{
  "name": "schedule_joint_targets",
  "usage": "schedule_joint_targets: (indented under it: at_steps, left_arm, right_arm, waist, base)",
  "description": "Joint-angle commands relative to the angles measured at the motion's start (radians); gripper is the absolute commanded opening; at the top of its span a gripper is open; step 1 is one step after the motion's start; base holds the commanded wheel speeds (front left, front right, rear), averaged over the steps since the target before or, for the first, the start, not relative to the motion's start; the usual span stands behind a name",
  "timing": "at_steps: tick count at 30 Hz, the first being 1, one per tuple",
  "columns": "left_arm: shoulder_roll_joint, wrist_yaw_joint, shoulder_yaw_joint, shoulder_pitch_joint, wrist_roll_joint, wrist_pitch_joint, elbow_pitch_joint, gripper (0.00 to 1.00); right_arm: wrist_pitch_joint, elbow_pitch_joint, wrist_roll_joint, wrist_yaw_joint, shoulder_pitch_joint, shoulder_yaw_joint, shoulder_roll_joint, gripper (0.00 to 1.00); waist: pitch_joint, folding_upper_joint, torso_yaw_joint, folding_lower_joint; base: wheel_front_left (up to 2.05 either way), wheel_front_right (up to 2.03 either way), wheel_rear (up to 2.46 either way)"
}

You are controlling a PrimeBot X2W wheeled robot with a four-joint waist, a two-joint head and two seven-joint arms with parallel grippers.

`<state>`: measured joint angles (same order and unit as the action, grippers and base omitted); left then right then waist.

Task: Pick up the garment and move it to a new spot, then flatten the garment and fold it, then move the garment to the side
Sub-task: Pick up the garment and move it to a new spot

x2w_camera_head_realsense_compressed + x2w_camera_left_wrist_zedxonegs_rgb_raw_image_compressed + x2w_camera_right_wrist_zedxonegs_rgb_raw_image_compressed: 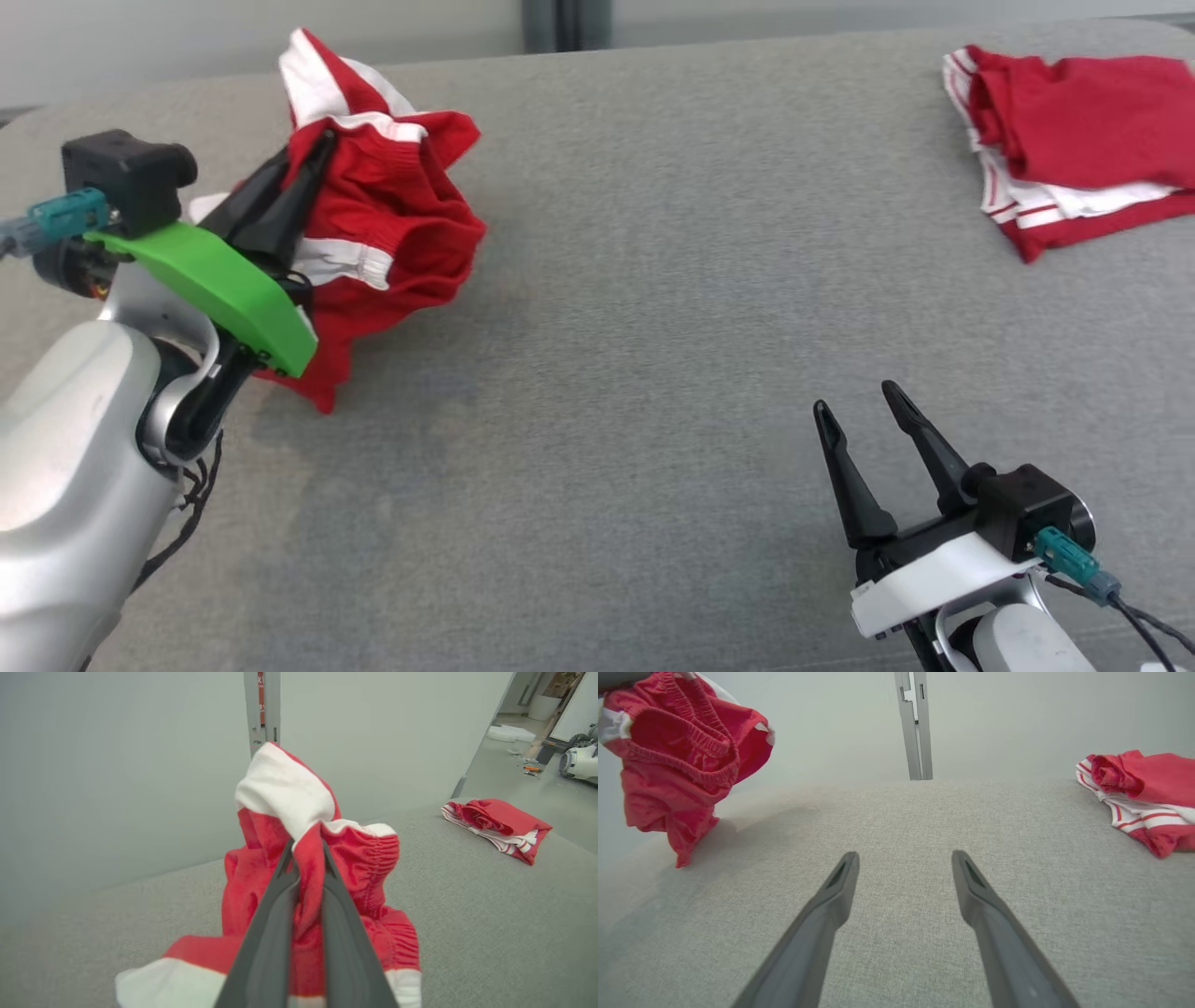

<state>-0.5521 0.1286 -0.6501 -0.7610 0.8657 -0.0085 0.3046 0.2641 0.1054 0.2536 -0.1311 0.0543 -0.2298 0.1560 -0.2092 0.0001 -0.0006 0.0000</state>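
- Head view: left fingers (271, 205) pinch the bunched red-and-white garment (392, 215) at the grey table's (597, 373) far left; right fingers (845, 467) stand spread, empty, near right.
- Left wrist view: left fingers (271, 933) clamp a red fold of the garment (280, 793).
- Right wrist view: garment (677, 751) hangs, lowest corner near the table (901, 821).

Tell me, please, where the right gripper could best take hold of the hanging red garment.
Probably the gathered waistband, approached from the robot's right: the garment hangs bunched from the shut left gripper, and that thick edge faces the open right gripper.
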Motion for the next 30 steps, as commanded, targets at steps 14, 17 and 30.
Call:
schedule_joint_targets:
  at_steps: [14,17,30]
  left_arm:
    - [0.148,-0.006,-0.139,-0.035,-0.065,0.033,-0.037,0.0]
    - [0.188,-0.004,-0.182,-0.032,-0.095,0.012,0.03,0.0]
    - [0.311,-0.022,-0.263,-0.038,-0.192,-0.214,0.285,1.0]
  right_arm:
    - [0.0,-0.027,0.005,0.001,0.018,0.023,-0.038,1.0]
    - [0.0,-0.035,0.002,0.001,0.033,0.023,-0.05,1.0]
    - [0.0,-0.04,-0.02,0.001,0.064,0.053,-0.061,1.0]
  waist:
    - [0.017,-0.0001,-0.343,0.0]
    - [-0.039,-0.0001,-0.35,0.0]
    - [-0.106,-0.0001,-0.292,0.0]
  base:
    - [0.0,0.0,0.0]
    - [0.0,0.0,0.0]
    - [0.0,0.0,0.0]
